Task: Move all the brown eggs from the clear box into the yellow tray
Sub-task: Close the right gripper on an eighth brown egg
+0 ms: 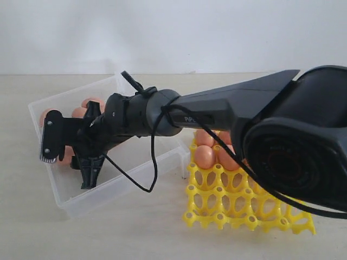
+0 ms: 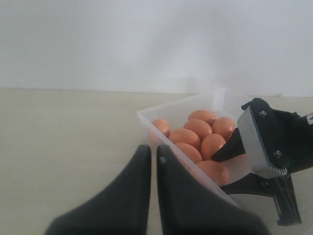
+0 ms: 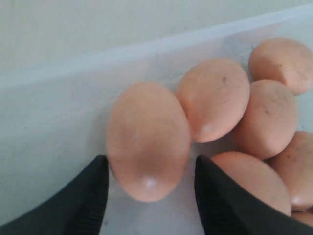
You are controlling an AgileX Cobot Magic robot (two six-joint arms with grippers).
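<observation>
The only writing we can find is white lettering on the dark forearm of the right arm (image 1: 227,111) in the exterior view. A black cable (image 1: 154,157) crosses it, so we read only "PiP" and cannot make out the rest.

The exterior view alone shows the bright yellow lattice egg tray (image 1: 219,218) on the pale table (image 1: 162,238), just beside the shallow clear plastic box (image 1: 103,195). At least 3 smooth pinkish-brown eggs (image 1: 205,157) sit in the tray's far cells, and the arm hides others.

The left wrist view alone shows the box's load as a cluster, at least 7 eggs (image 2: 198,128) packed at one end. It also shows the left gripper (image 2: 153,149) outside the box, with its fingers drawn together to a thin slit and nothing between them.

The right wrist view alone shows the faint dark speckles. It also shows the right gripper (image 3: 149,164) about half open, with 1 egg (image 3: 146,142) lying between its fingers against the box wall. We cannot tell whether the fingers touch that egg.
</observation>
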